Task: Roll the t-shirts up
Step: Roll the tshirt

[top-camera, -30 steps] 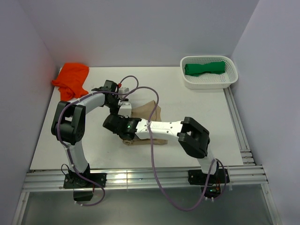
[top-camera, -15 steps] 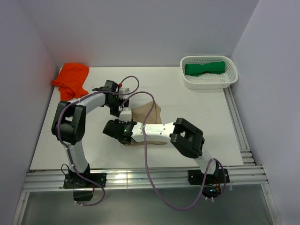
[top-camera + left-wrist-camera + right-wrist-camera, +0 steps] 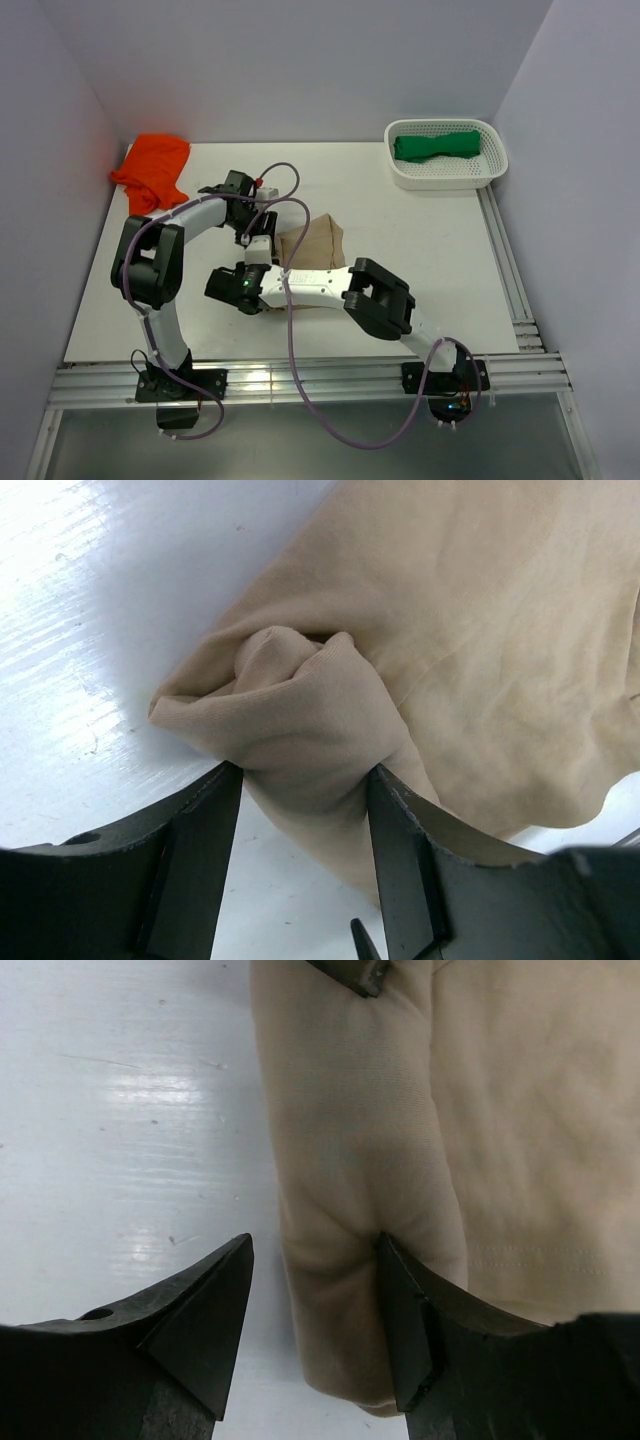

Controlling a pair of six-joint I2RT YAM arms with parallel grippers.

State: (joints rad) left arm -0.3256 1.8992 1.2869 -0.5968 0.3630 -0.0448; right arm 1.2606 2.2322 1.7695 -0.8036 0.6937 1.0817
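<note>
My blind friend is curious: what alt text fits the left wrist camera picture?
A bunched fold of the tan t-shirt sits between the left end effector's two dark fingers, on a white table. The rest of the shirt spreads up and right.

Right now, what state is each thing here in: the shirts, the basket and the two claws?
tan t-shirt: partly rolled, on the table
orange t-shirt: crumpled, at the table's far left corner
green t-shirt: bundled, inside the basket
basket: upright, holding the green t-shirt
left gripper: jaws astride the rolled end, grip unclear
right gripper: open, beside the roll's edge
</note>
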